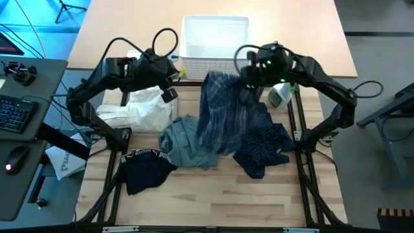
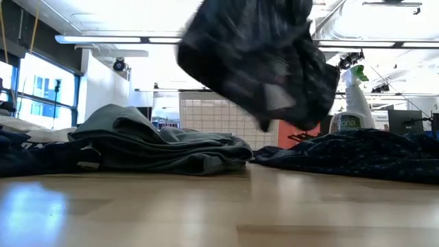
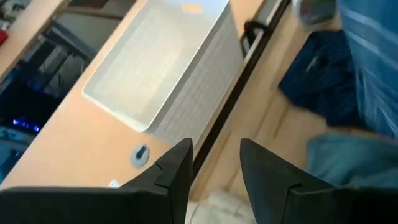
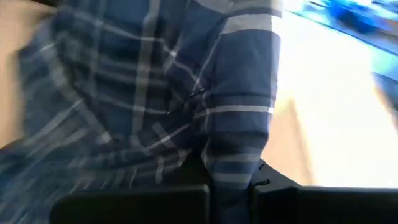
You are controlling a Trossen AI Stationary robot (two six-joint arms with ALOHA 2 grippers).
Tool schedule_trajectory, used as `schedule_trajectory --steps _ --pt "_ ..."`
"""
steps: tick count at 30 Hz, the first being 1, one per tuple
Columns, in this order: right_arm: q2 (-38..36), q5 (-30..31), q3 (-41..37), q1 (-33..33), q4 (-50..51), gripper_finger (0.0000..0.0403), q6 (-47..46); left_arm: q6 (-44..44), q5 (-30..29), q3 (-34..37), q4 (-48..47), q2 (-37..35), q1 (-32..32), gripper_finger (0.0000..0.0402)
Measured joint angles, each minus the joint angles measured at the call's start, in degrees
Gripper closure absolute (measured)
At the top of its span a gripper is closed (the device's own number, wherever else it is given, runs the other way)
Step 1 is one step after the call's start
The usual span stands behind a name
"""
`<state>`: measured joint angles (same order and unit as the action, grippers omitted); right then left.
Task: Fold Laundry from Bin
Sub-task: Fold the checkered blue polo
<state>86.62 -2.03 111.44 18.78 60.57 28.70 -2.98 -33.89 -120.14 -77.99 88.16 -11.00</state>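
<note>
The blue-white plaid shirt (image 1: 226, 110) is hanging above the table's middle, its upper edge pinched in the right gripper (image 1: 249, 77), whose fingers are clenching a fold of the cloth (image 4: 239, 124); in the low view the shirt (image 2: 260, 58) is dangling clear of the wooden tabletop (image 2: 219, 206). Its lower part is hanging clear of the grey-green top (image 1: 187, 144), which is lying crumpled just left of centre, and beside the navy dotted trousers (image 1: 262, 150), which are spreading to the right. The black piece with white Puma lettering (image 1: 145, 169) is lying near the front left, and the white cloth (image 1: 143, 110) is resting at the left, below the left arm. The bin (image 1: 215, 37) is standing at the table's far edge with its white floor showing. The left gripper (image 3: 214, 180) is hovering near the bin's corner, fingers parted and holding nothing. A spray bottle (image 1: 281, 94) is standing just right of the shirt.
</note>
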Motion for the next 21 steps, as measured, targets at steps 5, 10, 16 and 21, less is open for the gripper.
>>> schedule_trajectory --steps 5,10,16,21 --pt "2.2 19.4 0.2 -0.2 -4.2 0.0398 0.3 -2.2 0.4 0.1 -4.4 -0.7 -2.1 0.0282" --pt "2.7 14.4 -1.2 -3.3 -0.4 0.0398 -5.7 -2.2 2.0 0.1 -5.2 -2.6 -3.1 0.0282" --pt "4.8 -3.6 -18.6 -9.8 -2.6 0.0398 -18.9 -1.8 7.7 0.1 -5.2 -3.8 -3.2 0.0282" --pt "6.4 -13.3 -33.4 -15.7 -15.1 0.0398 -28.7 -0.3 14.9 4.7 -4.3 -3.8 -3.3 0.0282"
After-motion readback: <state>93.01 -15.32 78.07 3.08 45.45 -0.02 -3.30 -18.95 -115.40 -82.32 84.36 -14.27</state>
